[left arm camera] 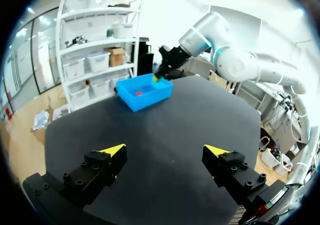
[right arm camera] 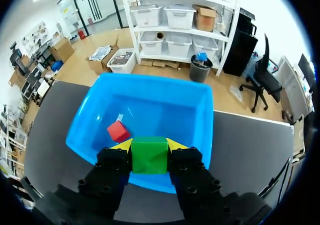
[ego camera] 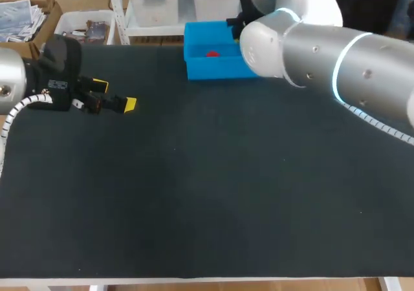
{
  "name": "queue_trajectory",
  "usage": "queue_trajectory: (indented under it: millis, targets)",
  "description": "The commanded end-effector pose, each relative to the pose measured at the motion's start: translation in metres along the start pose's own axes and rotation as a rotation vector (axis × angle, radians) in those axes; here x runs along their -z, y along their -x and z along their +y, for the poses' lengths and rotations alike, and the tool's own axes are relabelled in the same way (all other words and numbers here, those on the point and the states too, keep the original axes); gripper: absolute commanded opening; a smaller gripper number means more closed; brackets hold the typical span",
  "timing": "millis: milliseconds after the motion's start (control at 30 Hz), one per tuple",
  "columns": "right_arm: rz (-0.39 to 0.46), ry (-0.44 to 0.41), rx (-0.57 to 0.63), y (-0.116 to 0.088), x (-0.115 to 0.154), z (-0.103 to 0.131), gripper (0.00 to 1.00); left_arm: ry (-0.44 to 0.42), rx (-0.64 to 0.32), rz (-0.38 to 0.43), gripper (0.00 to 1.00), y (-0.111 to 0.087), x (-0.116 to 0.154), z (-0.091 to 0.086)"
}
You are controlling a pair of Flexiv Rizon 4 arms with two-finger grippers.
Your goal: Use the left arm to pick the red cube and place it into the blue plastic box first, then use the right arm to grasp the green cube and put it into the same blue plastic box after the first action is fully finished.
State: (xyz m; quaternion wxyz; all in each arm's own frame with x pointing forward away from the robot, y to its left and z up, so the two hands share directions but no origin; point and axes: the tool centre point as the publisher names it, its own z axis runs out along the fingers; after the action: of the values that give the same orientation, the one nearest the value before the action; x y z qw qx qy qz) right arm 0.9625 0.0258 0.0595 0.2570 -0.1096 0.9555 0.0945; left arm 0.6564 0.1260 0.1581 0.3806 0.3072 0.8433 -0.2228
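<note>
Right gripper (right arm camera: 149, 145) clamps the green cube (right arm camera: 149, 157) above the rim of the blue plastic box (right arm camera: 150, 81), where the red cube (right arm camera: 118, 131) already lies; only the drop seems left. Left gripper (left arm camera: 165, 150) hangs open, empty.

Dark table (ego camera: 207, 194) stretches open between the left pincer (ego camera: 115, 94) and the blue box (ego camera: 202, 69). The right arm (ego camera: 323, 58) covers the box's right end, and the right pincer (right arm camera: 150, 146), clamping the green cube (right arm camera: 149, 157), hangs over the box's rim; the red cube (right arm camera: 118, 131) lies on the box floor beside it
</note>
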Motion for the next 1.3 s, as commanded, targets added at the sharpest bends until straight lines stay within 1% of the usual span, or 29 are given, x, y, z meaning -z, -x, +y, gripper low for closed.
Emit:
queue_trajectory:
  millis: [33, 200, 467, 500, 533, 567, 600, 633, 800, 967, 1167, 1300]
  targets:
    - [0.038, 0.006, -0.011, 0.009, -0.017, -0.002, 0.00, -0.010, -0.003, -0.016, 1.00, -0.003, 0.001, 0.002]
    - [0.051, 0.010, -0.015, 0.005, -0.023, -0.003, 0.00, -0.010, -0.003, -0.016, 1.00, -0.003, 0.001, 0.002]
    - [0.065, 0.002, -0.010, 0.006, -0.025, -0.004, 0.00, -0.010, -0.003, -0.016, 1.00, -0.003, 0.001, 0.002]
    - [0.066, 0.001, -0.010, 0.006, -0.025, -0.004, 0.23, -0.010, -0.003, -0.016, 1.00, -0.003, 0.001, 0.002]
    - [0.066, 0.000, -0.011, 0.006, -0.024, -0.003, 0.40, -0.010, -0.003, -0.016, 1.00, -0.003, 0.001, 0.002]
    - [0.067, 0.000, -0.010, 0.006, -0.023, -0.003, 0.49, -0.010, -0.003, -0.016, 1.00, -0.003, 0.001, 0.002]
    - [0.067, 0.001, -0.010, 0.006, -0.023, -0.003, 0.91, -0.010, -0.003, -0.016, 1.00, -0.003, 0.001, 0.002]
    - [0.067, 0.001, -0.009, 0.007, -0.021, -0.004, 1.00, -0.010, -0.003, -0.016, 1.00, -0.003, 0.001, 0.002]
    - [0.051, 0.010, 0.000, 0.011, -0.008, -0.003, 1.00, -0.010, -0.003, -0.016, 1.00, -0.003, 0.001, 0.002]
    - [0.030, 0.012, 0.021, 0.014, 0.014, 0.001, 1.00, -0.010, -0.003, -0.016, 1.00, -0.003, 0.001, 0.002]
    - [0.005, 0.019, 0.054, 0.009, 0.041, 0.006, 1.00, -0.010, -0.003, -0.016, 1.00, -0.003, 0.001, 0.002]
    - [0.005, 0.018, 0.076, 0.003, 0.045, 0.008, 1.00, -0.010, -0.003, -0.016, 1.00, -0.003, 0.001, 0.002]
